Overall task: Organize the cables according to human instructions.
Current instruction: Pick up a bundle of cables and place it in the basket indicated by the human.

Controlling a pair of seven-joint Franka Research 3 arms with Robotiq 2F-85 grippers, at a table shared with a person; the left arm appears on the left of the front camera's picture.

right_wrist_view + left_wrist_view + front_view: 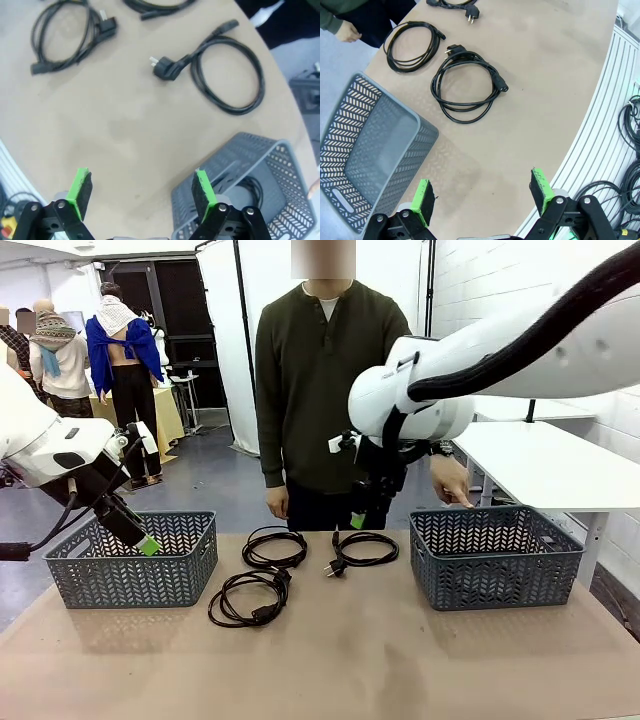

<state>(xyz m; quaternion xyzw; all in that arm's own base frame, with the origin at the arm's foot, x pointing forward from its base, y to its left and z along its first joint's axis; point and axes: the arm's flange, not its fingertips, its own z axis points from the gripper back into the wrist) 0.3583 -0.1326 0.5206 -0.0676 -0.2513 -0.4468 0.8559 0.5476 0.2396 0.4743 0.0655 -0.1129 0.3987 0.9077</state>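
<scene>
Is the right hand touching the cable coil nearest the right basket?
Apart. The right wrist view shows the open right hand hovering over bare table, with the cable lying well beyond its fingertips.

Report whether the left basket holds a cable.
No, the grey basket shows a bare floor; the black cables lie coiled on the table.

I stood in what looked like a robotics lab or test hall: a paper-covered tabletop (400, 660) on a bare grey floor (212, 478), a white brick wall (490, 280), white partition screens (225, 340), and another white table (560, 465) beside mine.
</scene>
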